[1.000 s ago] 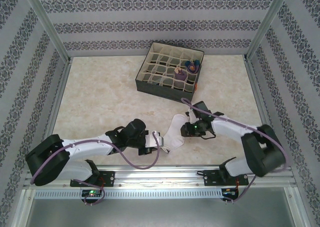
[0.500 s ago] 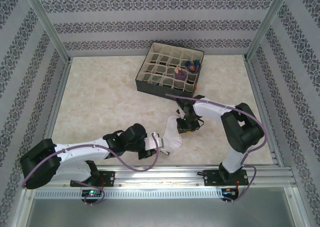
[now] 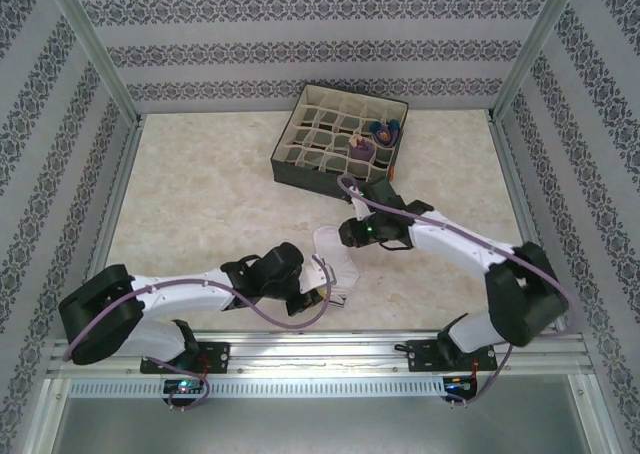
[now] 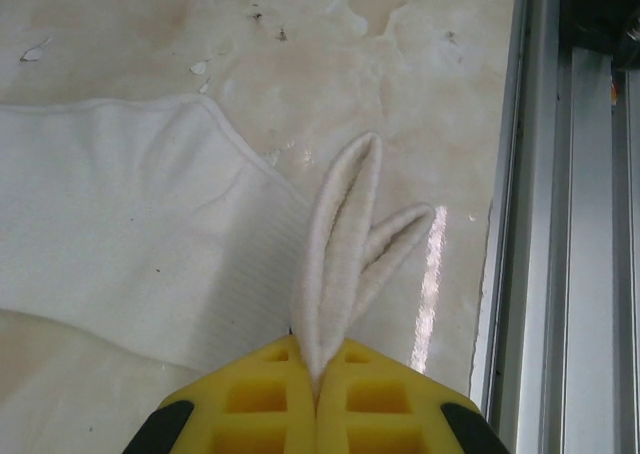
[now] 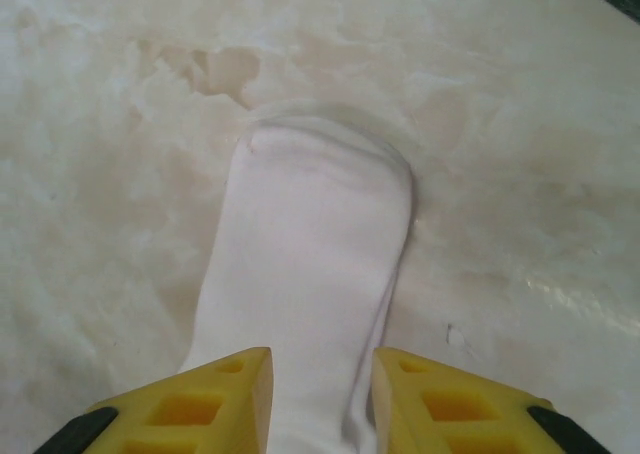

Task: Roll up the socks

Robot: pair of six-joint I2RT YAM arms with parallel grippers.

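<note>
White sock (image 3: 335,262) lay on the worktop (image 3: 200,194) betw. the 2 arms, close to the near edge. Long axis ran approx. near-to-far in the top view, slightly tilted. Cuff at the near end, rounded toe at the far end.

Left end effector (image 4: 318,374): jaws together, clamped on a fold of the ribbed cuff. Fabric stood up out of the pinch in 2 loops. Rest of the sock spread flat to the left of it in its wrist view, w/ the metal rail (image 4: 560,224) just beside it on the other side.

Right end effector (image 5: 320,374): jaws apart, 1 finger on each side of the foot section. Toe lay straight ahead of it, flat on the worktop, fabric not bunched. Couldn't tell if the fingers pressed the sock's edges.

So the left arm had 1 end, w/ the right nearer the toe. My read: a roll would start at the toe and travel along the long axis toward the held cuff.

1 purple and 1 dark blue sock sat already bundled in cells of the divider box (image 3: 330,180) at the far side, close together.
</note>
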